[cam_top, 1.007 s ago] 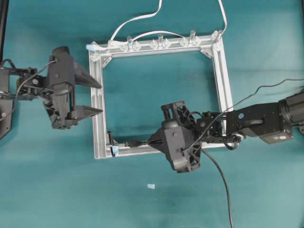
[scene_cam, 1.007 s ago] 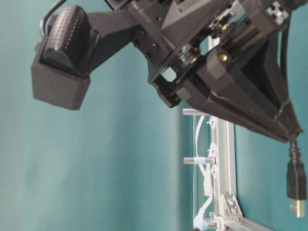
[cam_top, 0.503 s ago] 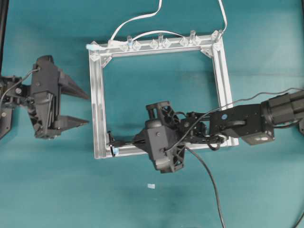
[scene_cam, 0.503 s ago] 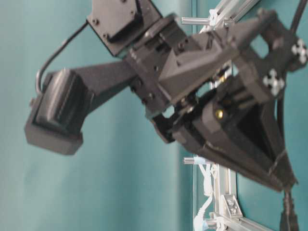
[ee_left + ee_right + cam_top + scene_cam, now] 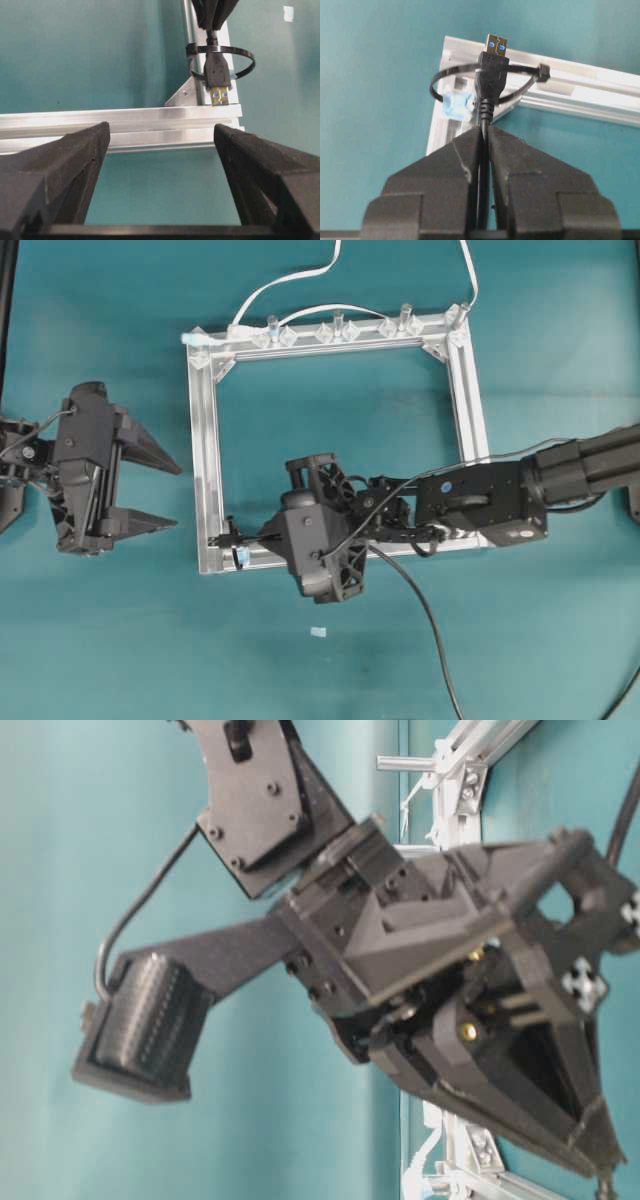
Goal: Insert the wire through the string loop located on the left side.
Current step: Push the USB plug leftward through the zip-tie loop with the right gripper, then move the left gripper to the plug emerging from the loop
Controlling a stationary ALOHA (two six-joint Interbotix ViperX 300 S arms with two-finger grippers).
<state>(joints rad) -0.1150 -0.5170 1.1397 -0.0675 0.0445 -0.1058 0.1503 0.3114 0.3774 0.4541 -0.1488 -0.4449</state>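
Overhead view: a square aluminium frame (image 5: 330,440) lies flat on the teal table (image 5: 100,640), with a white flat cable (image 5: 290,280) running off its far rail and shiny metal pegs (image 5: 338,325) standing along that rail. Inside the frame there is only bare teal surface and the right gripper (image 5: 262,535), which reaches across the near rail toward the near-left corner. The string loop (image 5: 232,536) sits at that corner with its pale blue tape tab (image 5: 241,557) beside it. The left gripper (image 5: 165,495) hovers left of the frame, clear of it, its 2 fingers spread wide with nothing between them. A small pale scrap (image 5: 318,632) lies on the table in front of the frame. Compared with 1 second ago, the right gripper has advanced leftward along the near rail and the left gripper has pulled back away from the frame.

Table-level view: a black arm fills the picture, blurred; a frame corner shows behind it.

Left wrist view: the plug (image 5: 218,80) of the wire (image 5: 212,37) sits inside the loop, its metallic tip past the ring and over the rail.

Right wrist view: the right gripper's fingers (image 5: 465,160) are clamped on the wire just behind the plug, which passes through the loop.
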